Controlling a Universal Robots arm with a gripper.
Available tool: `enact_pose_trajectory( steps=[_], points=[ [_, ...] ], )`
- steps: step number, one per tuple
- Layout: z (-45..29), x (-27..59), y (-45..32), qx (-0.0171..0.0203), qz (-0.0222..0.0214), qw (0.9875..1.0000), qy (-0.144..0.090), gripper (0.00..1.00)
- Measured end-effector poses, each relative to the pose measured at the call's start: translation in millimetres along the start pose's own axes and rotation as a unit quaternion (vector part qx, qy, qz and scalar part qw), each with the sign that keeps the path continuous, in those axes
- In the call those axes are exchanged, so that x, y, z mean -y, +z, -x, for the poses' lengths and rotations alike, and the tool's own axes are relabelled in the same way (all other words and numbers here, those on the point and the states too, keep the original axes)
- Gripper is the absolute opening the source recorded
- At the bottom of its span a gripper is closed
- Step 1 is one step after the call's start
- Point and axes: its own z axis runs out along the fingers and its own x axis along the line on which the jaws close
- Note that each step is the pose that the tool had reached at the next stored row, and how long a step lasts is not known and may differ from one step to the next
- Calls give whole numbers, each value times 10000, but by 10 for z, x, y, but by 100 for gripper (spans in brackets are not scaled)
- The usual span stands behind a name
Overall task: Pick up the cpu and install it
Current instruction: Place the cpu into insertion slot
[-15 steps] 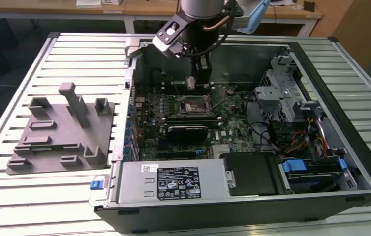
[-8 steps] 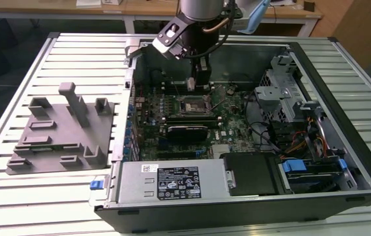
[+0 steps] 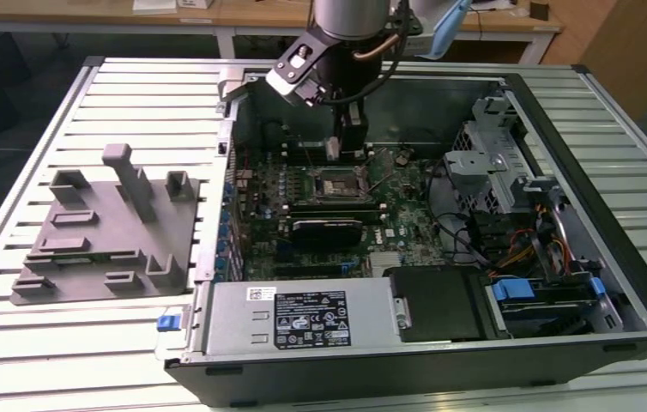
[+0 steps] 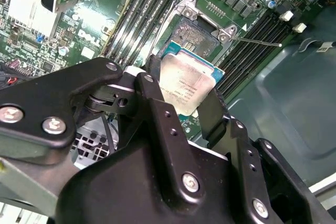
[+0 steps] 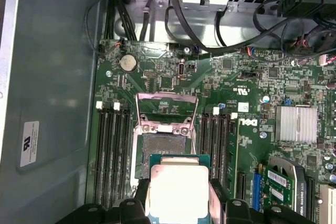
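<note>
My gripper point(image 3: 349, 148) hangs inside the open computer case, shut on the cpu point(image 4: 186, 85), a thin square chip with a pale silver top on a green edge. In both wrist views the black fingers point(image 4: 157, 109) clamp its two opposite sides. The cpu point(image 5: 178, 187) is held just above the motherboard, beside and partly overlapping the dark square socket point(image 5: 164, 148). The socket's metal frame point(image 5: 167, 109) is flipped open. In the exterior view the socket point(image 3: 339, 182) lies right under the gripper.
A grey plastic fixture point(image 3: 106, 232) with upright blocks sits on the slatted table at the exterior view's left. Memory slots point(image 5: 113, 150) flank the socket. A power supply point(image 3: 289, 318), drive cage point(image 3: 495, 163), cables point(image 5: 220, 40) and a heat sink point(image 5: 296, 124) crowd the case.
</note>
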Motion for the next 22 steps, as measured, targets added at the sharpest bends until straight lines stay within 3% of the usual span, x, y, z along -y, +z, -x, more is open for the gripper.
enact_pose_trajectory(
  steps=[22],
  points=[
    [0, 4, 70, 0, 0, 10000, 0, 53]
  ],
)
